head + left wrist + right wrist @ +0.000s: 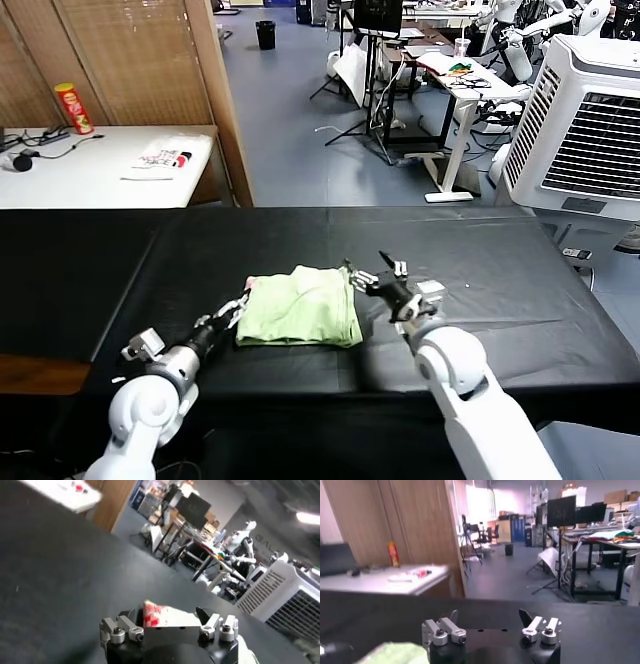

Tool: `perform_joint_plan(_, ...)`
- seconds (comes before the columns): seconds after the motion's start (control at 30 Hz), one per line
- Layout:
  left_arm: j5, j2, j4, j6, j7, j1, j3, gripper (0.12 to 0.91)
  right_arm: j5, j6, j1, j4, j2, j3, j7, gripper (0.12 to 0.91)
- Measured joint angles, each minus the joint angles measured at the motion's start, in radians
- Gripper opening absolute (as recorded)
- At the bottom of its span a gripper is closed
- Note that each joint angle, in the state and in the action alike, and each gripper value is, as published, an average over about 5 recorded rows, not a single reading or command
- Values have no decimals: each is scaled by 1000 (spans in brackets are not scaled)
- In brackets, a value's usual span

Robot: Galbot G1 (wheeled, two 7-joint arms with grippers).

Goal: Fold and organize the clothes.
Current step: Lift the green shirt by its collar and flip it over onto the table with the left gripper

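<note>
While both sets of fingers stand wide apart and hold nothing, the risk lies in how they meet the cloth. The left gripper (236, 312) sits low at the far-left corner of the T-shirt (300, 308), just beside or touching its edge, and the left wrist view shows a pink-red and white patch of the shirt (159, 616) between its 2 fingers (121, 628). The right gripper (377, 276) hovers at the far-right corner of the same shirt, its fingers (539, 628) spread, with only a blurred slip of green at the edge of its own view. The shirt lies already folded into a rough, wrinkled rectangle on the black counter (500, 280), between the 2 grippers. If either closes too shallow, it may pinch only the top layer, and lifting would peel the fold open. If the 2 corners rise unevenly, the bundle could twist or slide toward the counter's near edge. Pressing too low could snag the black cover along with the cloth. Beyond, a white counter (100, 175) carries a packet (165, 157), well apart.
</note>
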Motion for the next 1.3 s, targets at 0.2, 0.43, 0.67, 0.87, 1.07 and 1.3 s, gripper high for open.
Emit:
perform_joint_plan(0.2,-62,-11,28,13,3,-7,5,798,16,1,-27,46,-4,24,-2,798)
perform_joint_plan(0.43,-95,-17,57,21,4,-17,10,784,21,3,-36,66,-4,33,-7,798)
perform_joint_plan(0.67,-136,-21,84,28,2,-37,14,489,21,5,-53,77,-3,46,-13,798)
perform_joint_plan(0.87,-123,-18,90,28,-1,-48,27,180,14,3,-76,85,-7,68,-10,798)
perform_joint_plan(1.07,19,11,58,22,-9,-45,30,157,-48,-42,-94,74,-15,91,18,798)
perform_joint_plan(1.3,198,107,-7,38,-30,-23,-7,153,-145,-72,-113,48,-12,101,20,798)
